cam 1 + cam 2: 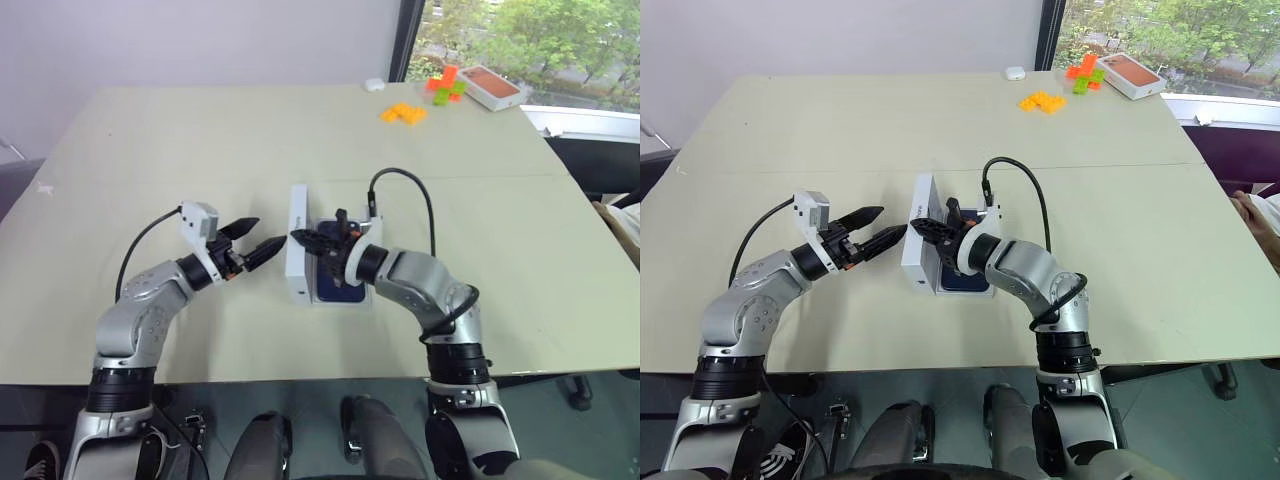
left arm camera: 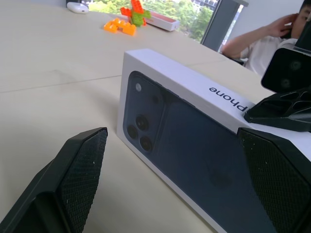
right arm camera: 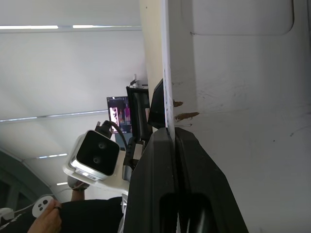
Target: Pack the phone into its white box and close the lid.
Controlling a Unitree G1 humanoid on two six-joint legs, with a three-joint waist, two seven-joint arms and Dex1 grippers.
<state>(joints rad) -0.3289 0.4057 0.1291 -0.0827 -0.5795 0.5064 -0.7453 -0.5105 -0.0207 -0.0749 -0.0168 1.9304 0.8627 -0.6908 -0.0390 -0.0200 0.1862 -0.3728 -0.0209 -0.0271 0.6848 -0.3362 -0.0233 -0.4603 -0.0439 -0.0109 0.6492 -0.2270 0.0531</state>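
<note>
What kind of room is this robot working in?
Probably an office or lab. A long pale table stands by a window with trees outside, a person sits nearby, and toy blocks lie at the far end.

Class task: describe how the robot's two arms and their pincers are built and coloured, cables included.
Both arms have silver-grey metal shells with black joint rings. Each ends in a pincer, left pincer and right pincer, of two black, tapered fingers with textured inner pads. A white camera block sits on the left wrist, and black cables loop from both wrists.
</note>
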